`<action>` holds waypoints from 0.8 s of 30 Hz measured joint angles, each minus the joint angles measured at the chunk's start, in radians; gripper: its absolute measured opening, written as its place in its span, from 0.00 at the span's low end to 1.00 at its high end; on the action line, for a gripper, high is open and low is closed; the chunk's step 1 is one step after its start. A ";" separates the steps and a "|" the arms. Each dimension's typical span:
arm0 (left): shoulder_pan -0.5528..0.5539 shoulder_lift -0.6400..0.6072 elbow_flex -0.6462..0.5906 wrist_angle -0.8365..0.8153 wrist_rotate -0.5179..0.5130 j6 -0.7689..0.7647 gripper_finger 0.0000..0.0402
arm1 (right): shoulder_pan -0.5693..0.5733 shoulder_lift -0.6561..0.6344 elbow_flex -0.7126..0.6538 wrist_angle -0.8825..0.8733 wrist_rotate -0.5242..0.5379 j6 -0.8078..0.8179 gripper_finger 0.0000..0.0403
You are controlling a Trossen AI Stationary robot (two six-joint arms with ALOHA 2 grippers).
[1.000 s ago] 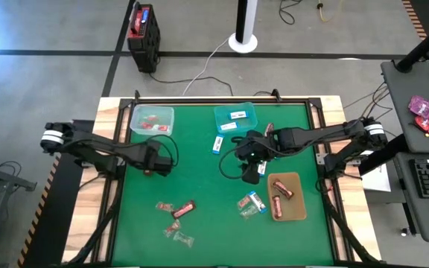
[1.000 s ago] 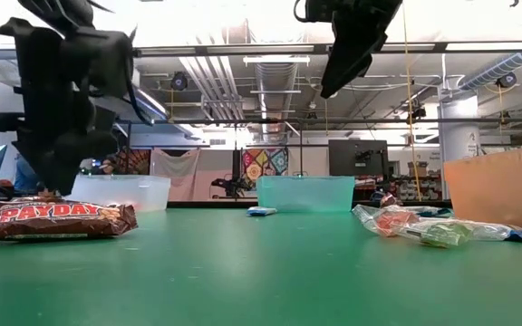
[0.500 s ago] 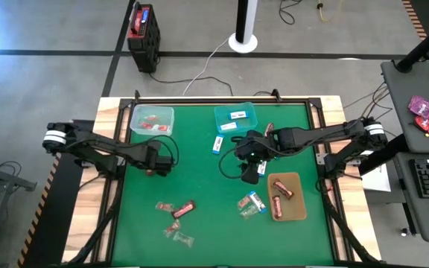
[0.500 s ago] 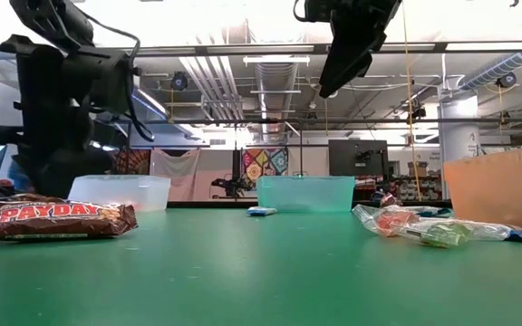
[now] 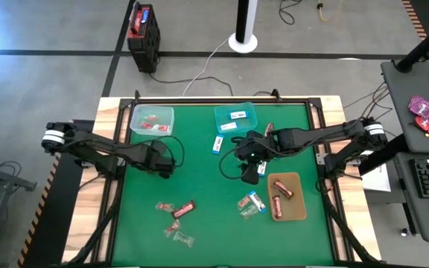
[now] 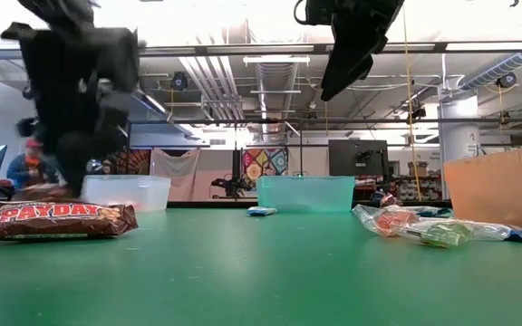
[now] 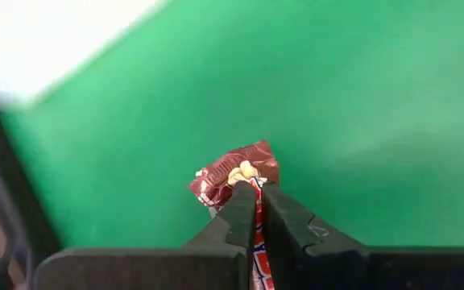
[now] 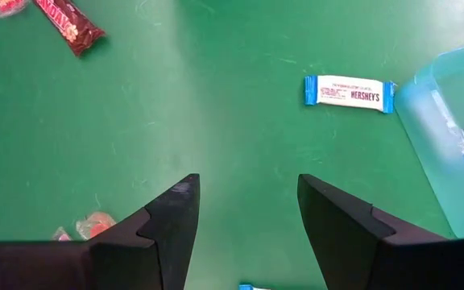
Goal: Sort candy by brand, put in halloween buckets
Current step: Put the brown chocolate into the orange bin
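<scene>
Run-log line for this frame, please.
left hand: shut on red-brown bar | right hand: open, hovering mid-table | white-and-blue packet: loose beside teal bucket

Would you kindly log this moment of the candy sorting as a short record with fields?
left gripper: fingers shut on a dark red-brown bar, above the green table
right gripper: fingers open, empty, above the table's middle
clear bucket: red sweets inside
teal bucket: white-and-blue packets inside
amber tray: two dark bars inside
loose near teal bucket: white-and-blue packet on the table
</scene>
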 joint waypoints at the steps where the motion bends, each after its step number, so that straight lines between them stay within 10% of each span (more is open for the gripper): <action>1: -0.023 -0.010 0.025 0.016 -0.029 0.031 0.00 | 0.003 0.000 -0.013 0.020 0.000 -0.001 0.50; 9: -0.184 -0.149 0.132 0.520 -0.156 0.590 0.00 | 0.061 0.010 -0.245 0.647 0.001 -0.081 0.50; 15: -0.201 -0.218 0.031 1.062 0.020 1.019 0.00 | 0.101 0.053 -0.400 1.188 0.034 -0.126 0.50; 24: -0.196 -0.168 -0.059 1.295 -0.009 1.127 0.00 | 0.137 0.119 -0.418 1.496 0.125 -0.153 0.50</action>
